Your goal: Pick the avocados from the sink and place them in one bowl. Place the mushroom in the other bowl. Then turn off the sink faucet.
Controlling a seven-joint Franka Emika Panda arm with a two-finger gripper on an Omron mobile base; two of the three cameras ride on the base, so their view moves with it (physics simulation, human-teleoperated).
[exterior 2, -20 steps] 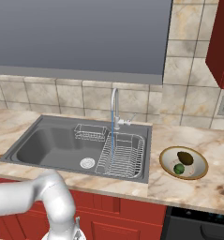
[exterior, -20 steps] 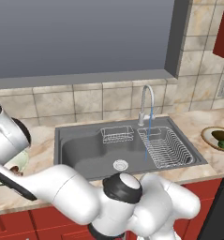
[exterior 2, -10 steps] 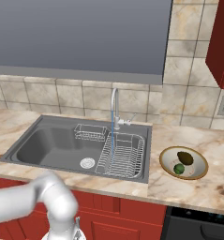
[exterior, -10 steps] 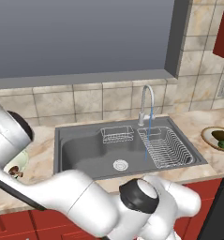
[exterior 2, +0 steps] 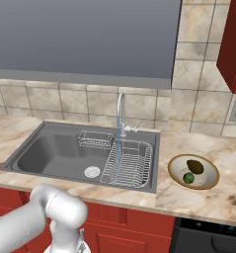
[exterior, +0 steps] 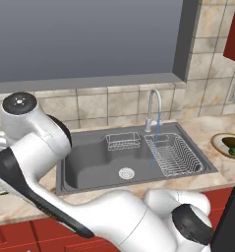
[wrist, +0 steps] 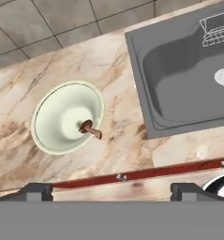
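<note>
Below my open gripper stands the deep pale green-cream bowl on the marble counter, left of the sink. The tiny reddish-brown mushroom lies inside this bowl, near its right wall, apart from my fingertips. Nothing is between the fingers. On the counter right of the sink sits the shallow tan bowl, holding the dark olive avocado and the bright green avocado. The chrome faucet pours a thin blue stream of water onto the wire rack.
My white arm fills the left and bottom of the left base view, over the counter beside the sink. A wire dish rack and a small wire basket sit in the basin. Tiled wall and a window run behind.
My arm's upper links have swung up and rightward in the left base view, covering the counter left of the sink. The tan bowl, avocados and faucet stand as before.
</note>
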